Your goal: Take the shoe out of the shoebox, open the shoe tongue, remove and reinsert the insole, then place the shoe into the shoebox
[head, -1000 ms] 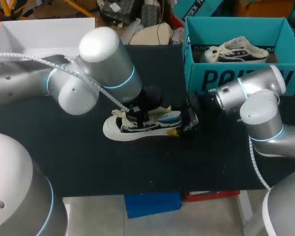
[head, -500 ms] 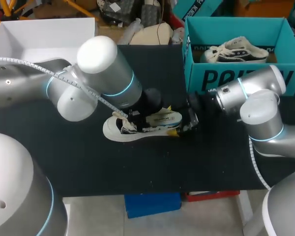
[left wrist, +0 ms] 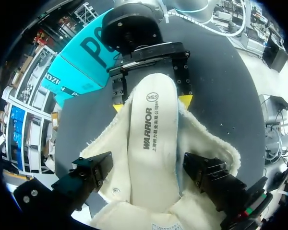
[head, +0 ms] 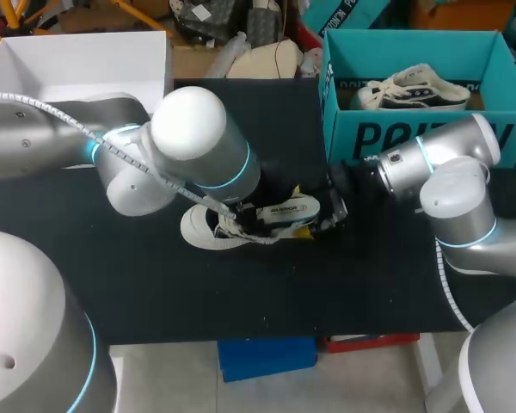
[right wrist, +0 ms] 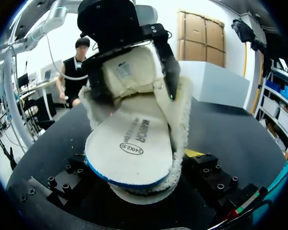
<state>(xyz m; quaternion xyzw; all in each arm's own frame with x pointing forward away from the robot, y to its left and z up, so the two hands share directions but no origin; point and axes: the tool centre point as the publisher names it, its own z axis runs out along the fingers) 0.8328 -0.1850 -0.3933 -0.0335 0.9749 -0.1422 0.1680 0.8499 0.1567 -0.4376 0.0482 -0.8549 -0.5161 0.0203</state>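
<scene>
A white fleece-lined shoe (head: 208, 231) lies on the black table (head: 155, 292), toe to the left. Its white insole (head: 285, 209) lies along the shoe's opening, with the blue-edged heel end (right wrist: 127, 158) resting over the heel rim. My left gripper (left wrist: 149, 167) hovers over the shoe's opening, open, its black fingers (left wrist: 91, 170) spread wide on either side of the insole. My right gripper (right wrist: 139, 163) is shut on the shoe's heel, a yellow tip (left wrist: 185, 99) pressed against each side. The teal shoebox (head: 413, 138) stands at the back right.
A second shoe (head: 413, 86) lies inside the teal shoebox. A white open box (head: 77, 60) stands at the back left corner. My left arm's bulky elbow (head: 189, 146) hangs over the table's middle, above the shoe.
My left gripper has opened wide and let go of the insole, which now lies flatter in the shoe. The left arm shifted slightly right. The right arm kept still.
</scene>
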